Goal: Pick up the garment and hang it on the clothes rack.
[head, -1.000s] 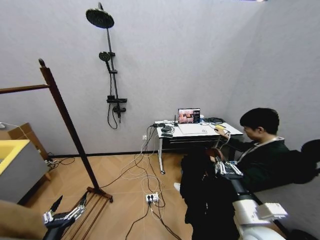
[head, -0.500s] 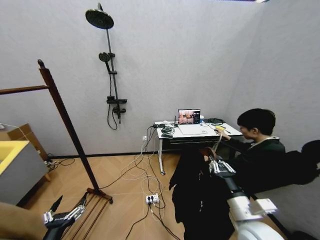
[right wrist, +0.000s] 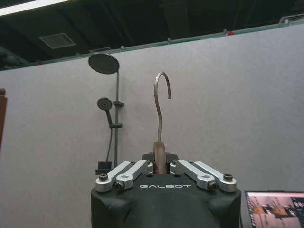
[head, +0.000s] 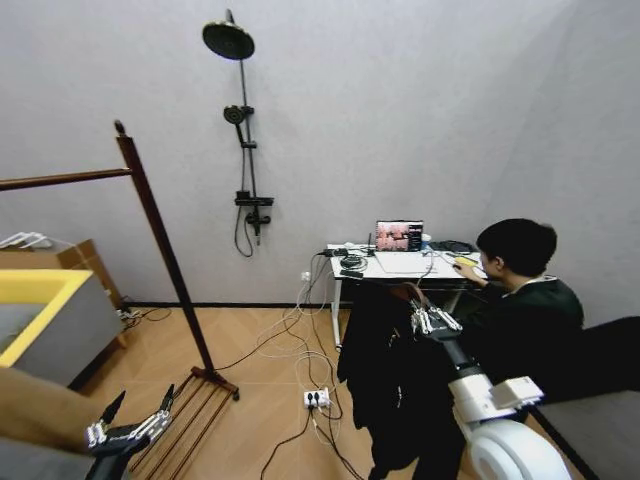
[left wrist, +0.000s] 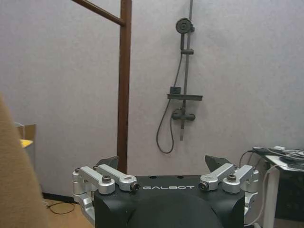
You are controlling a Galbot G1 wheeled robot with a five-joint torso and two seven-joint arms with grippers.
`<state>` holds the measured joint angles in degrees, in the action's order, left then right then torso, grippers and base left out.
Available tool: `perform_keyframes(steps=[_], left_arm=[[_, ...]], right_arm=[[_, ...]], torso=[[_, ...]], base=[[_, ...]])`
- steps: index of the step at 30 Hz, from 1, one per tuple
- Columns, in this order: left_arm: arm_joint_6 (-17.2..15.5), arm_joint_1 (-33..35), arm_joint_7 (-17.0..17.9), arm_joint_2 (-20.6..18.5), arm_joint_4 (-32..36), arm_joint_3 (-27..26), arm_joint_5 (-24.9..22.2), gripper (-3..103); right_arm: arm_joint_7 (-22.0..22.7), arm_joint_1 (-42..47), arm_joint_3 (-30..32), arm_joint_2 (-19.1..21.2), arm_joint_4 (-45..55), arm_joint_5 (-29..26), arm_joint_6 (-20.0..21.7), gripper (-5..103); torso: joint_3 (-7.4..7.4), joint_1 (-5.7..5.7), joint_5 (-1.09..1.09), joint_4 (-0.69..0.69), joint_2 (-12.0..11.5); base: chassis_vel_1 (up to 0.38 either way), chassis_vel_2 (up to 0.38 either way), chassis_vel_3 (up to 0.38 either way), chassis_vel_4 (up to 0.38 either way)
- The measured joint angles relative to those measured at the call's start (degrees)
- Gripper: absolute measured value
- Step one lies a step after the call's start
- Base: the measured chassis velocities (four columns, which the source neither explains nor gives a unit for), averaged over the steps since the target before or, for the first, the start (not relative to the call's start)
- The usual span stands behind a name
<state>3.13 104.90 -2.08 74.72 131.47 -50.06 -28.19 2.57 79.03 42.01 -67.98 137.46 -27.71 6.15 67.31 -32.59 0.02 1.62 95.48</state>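
**Coat in hand, rack off to my left**

My right claw (head: 432,320) is clamped shut on the neck of the wooden hanger (right wrist: 159,152), its metal hook (right wrist: 162,102) standing upright above the fingers. The garment (head: 385,375) hangs black and long below it, in front of the bench (head: 400,268) with the laptop (head: 399,236). The clothes rack (head: 160,250) stands well apart to the left, its top rail (head: 60,180) running out of view.

To do this well, I judge I need to carry the hanger level, raise the hook above the rail, then lower it on squarely, with the hem kept off the floor.

My left claw (left wrist: 164,183) waits low by the rack's base, fingers spread and empty. In my way: cables and a power strip (head: 318,398) on the floor between coat and rack. A seated person sits close behind the garment. A shower fitting (head: 243,130) hangs on the wall.
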Motion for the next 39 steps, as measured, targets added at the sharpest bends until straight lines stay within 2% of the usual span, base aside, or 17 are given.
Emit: perform_keyframes(steps=[2, 6, 11, 23, 30, 39], left_arm=[[0.0, 0.0, 0.0, 0.0, 0.0, 0.0, 0.0, 100], [0.0, 0.0, 0.0, 0.0, 0.0, 0.0, 0.0, 100], [0.0, 0.0, 0.0, 0.0, 0.0, 0.0, 0.0, 100], [0.0, 0.0, 0.0, 0.0, 0.0, 0.0, 0.0, 100], [0.0, 0.0, 0.01, 0.0, 0.0, 0.0, 0.0, 100], [0.0, 0.0, 0.0, 0.0, 0.0, 0.0, 0.0, 100]], right_arm=[[-0.12, -0.31, 0.76, 0.58, 3.87, -0.31, 1.11, 9], [-0.04, -1.3, 0.72, 1.53, 4.26, -0.94, 1.78, 9], [0.12, -4.69, 0.04, 4.08, 0.37, -2.12, 2.22, 9], [-0.85, -12.65, -1.69, 6.38, -4.86, -3.48, 2.28, 9], [-2.4, -18.74, -4.78, 7.39, -7.42, -5.42, 3.88, 9], [-3.71, -32.43, -12.45, 8.81, -16.93, -9.77, 5.71, 9]], torso=[[-0.01, 0.0, -0.03, 0.0, 0.0], [0.0, 0.0, -0.03, 0.01, 0.0], [0.0, 0.0, -0.01, -0.01, 0.0], [0.0, -0.01, -0.01, 0.01, 0.0], [0.0, 0.0, -0.04, 0.01, 0.0], [0.0, 0.0, -0.03, 0.0, 0.0]], base=[[0.106, 0.105, 0.104, 0.108], [0.107, 0.112, 0.103, 0.099], [0.121, 0.131, 0.124, 0.125], [0.121, 0.126, 0.13, 0.119], [0.127, 0.12, 0.113, 0.128], [0.135, 0.13, 0.128, 0.13]])
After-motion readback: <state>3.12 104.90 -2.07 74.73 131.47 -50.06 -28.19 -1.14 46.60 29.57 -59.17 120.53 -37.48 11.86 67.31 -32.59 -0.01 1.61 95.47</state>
